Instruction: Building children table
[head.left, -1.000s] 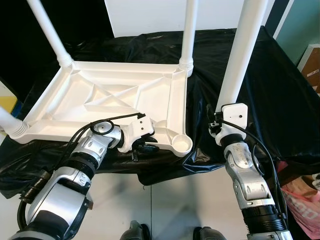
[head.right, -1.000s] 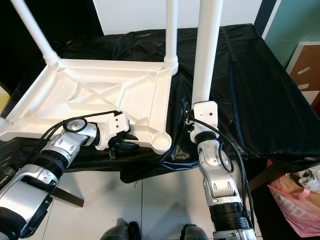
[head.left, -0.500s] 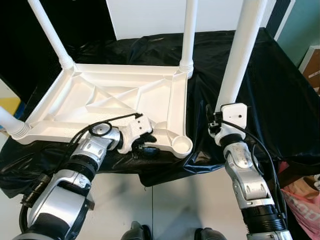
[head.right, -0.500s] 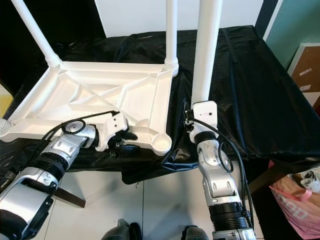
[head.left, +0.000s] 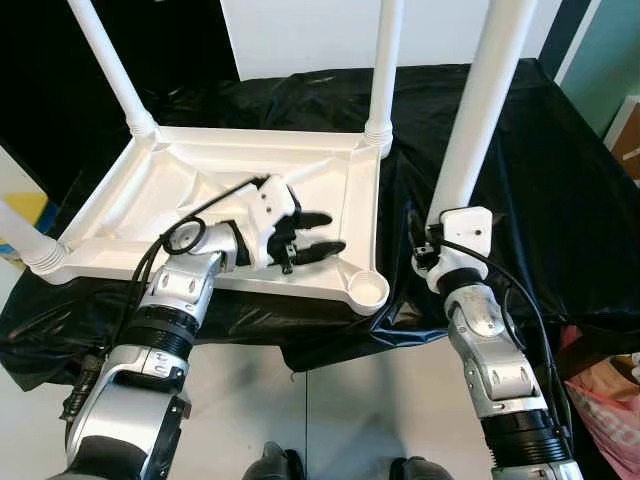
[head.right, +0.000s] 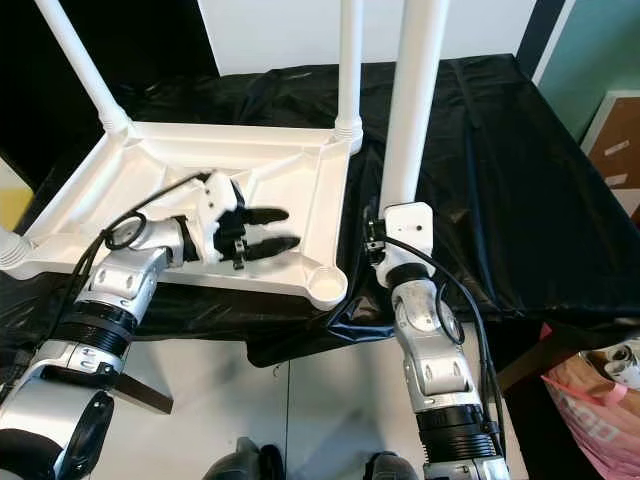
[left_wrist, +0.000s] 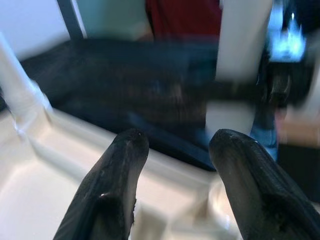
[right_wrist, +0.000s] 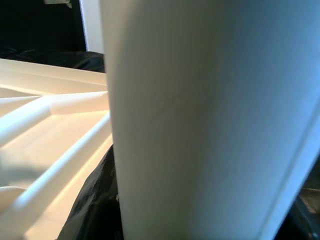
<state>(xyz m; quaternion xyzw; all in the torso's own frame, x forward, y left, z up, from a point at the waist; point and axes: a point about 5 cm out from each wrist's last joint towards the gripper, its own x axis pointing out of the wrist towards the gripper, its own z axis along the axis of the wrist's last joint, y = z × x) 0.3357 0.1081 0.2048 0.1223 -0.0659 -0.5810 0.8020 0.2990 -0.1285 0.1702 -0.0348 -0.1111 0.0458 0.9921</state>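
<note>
Tabletop (head.left: 180, 190) in white plastic is seen upside down on black sheeting (head.left: 540, 170) — three legs fitted. Left pincer (head.left: 318, 234) is held apart over its underside; a loose leg (head.left: 480, 110) is clamped upright by the right pincer (head.left: 455, 222), beside the empty socket (head.left: 368, 290).

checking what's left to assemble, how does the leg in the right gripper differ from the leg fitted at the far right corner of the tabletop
The held leg is loose, gripped near its lower end by the right gripper beside the upturned tabletop; the far-right corner leg is seated in its socket. The held leg looks thicker, being nearer the camera, and leans slightly; the corner leg stands straight. Both are plain white tubes. The empty near-right socket awaits a leg.
</note>
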